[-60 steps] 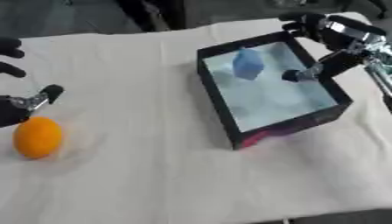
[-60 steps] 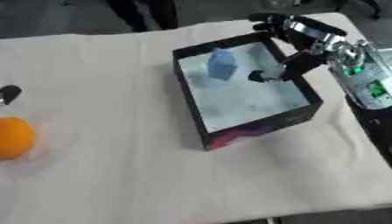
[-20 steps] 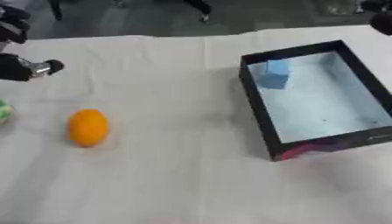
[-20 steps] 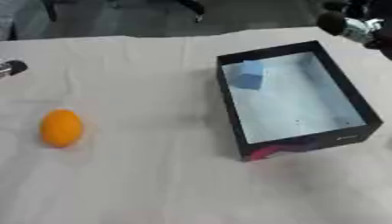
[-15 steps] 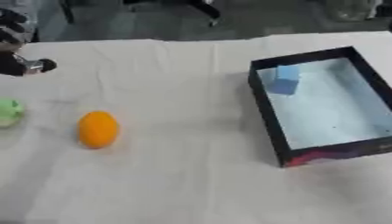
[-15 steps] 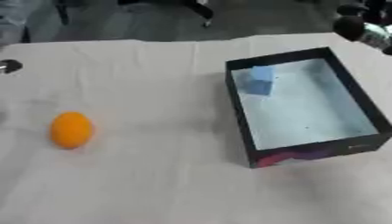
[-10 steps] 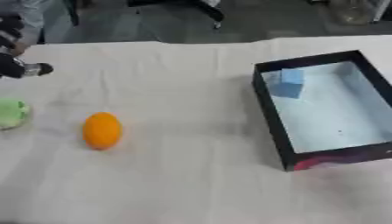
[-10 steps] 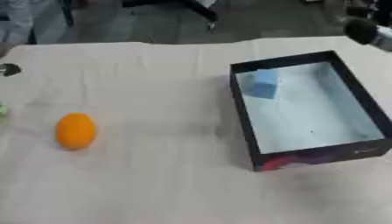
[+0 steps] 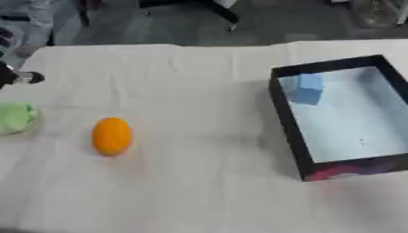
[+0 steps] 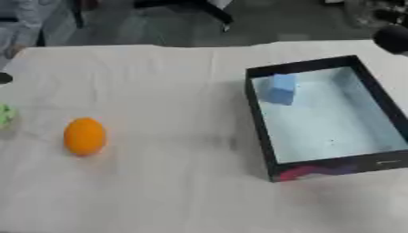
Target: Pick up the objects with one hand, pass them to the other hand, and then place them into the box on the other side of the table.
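An orange ball [image 9: 111,135], round and smooth, is lying on the white cloth [image 9: 191,182] at about 9 o'clock from the middle of the table, touching nothing else. A soft green thing [image 9: 14,117], rounded and fuzzy-looking, is sitting just to the 9 o'clock side of the ball at the cloth's left edge, apart from it. Over at 3 o'clock, well apart from both, a black-walled box [image 10: 260,119] with a pale blue floor is resting on the cloth, its near wall showing a red and pink patch. A blue block [image 10: 280,88] is sitting inside the box, in the far left corner, close against the left wall. Only a small dark tip of the left hand [image 9: 17,78] is showing at the left edge, at about 10 o'clock, above the green thing, and I cannot tell whether it is released or clenched. A dark rounded part of the right hand [image 10: 392,38] is showing at the right edge at about 2 o'clock, beyond the box's far corner; its state cannot be made out either.
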{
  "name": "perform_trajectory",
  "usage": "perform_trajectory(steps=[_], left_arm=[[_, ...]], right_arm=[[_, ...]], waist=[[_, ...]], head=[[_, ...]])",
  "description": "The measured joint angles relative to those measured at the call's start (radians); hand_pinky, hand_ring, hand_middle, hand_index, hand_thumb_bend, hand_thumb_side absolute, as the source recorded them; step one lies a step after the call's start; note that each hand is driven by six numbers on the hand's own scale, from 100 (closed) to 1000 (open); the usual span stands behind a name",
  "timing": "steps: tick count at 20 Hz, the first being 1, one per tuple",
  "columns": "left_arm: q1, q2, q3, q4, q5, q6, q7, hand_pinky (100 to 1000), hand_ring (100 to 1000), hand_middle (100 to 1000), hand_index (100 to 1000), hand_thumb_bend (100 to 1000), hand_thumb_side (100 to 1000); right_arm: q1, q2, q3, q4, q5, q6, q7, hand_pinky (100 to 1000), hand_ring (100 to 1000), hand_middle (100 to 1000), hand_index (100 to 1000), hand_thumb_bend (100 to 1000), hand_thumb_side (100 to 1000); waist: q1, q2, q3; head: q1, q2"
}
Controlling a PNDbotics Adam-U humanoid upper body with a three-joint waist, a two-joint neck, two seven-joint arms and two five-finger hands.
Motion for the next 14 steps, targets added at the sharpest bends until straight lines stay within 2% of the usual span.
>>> perform_trajectory(steps=[6, 7, 8, 9, 14], left_arm=[[-0.012, 0.000, 0.018, 0.090, -0.044, 0.014, -0.008, 873, 779, 755, 845, 703, 101], [-0.013, 0.000, 0.021, 0.105, -0.056, 0.019, -0.005, 873, 781, 756, 845, 671, 100], [-0.016, 0.000, 0.023, 0.119, -0.069, 0.024, -0.002, 872, 784, 757, 846, 711, 100], [-0.019, 0.000, 0.024, 0.135, -0.082, 0.030, 0.002, 871, 785, 757, 846, 711, 100], [-0.035, 0.000, 0.042, 0.221, -0.140, 0.057, 0.020, 872, 788, 757, 847, 723, 113]], right_arm=[[0.001, 0.000, 0.000, -0.009, 0.005, -0.001, 0.003, 975, 1000, 1000, 977, 591, 308], [0.001, 0.000, 0.000, -0.010, 0.006, -0.001, 0.003, 975, 1000, 1000, 977, 588, 296], [0.001, 0.000, 0.000, -0.010, 0.008, -0.001, 0.003, 975, 1000, 1000, 977, 591, 308], [0.003, 0.000, 0.000, -0.011, 0.010, -0.001, 0.003, 976, 1000, 1000, 977, 580, 288], [0.009, 0.001, 0.001, -0.013, 0.020, 0.002, 0.007, 978, 1000, 1000, 977, 592, 310]], waist=[[0.000, 0.007, -0.005], [0.000, 0.008, -0.006], [0.000, 0.009, -0.008], [0.000, 0.011, -0.010], [0.000, 0.021, -0.018]], head=[[0.035, -0.012], [0.039, -0.013], [0.042, -0.014], [0.045, -0.015], [0.055, -0.022]])
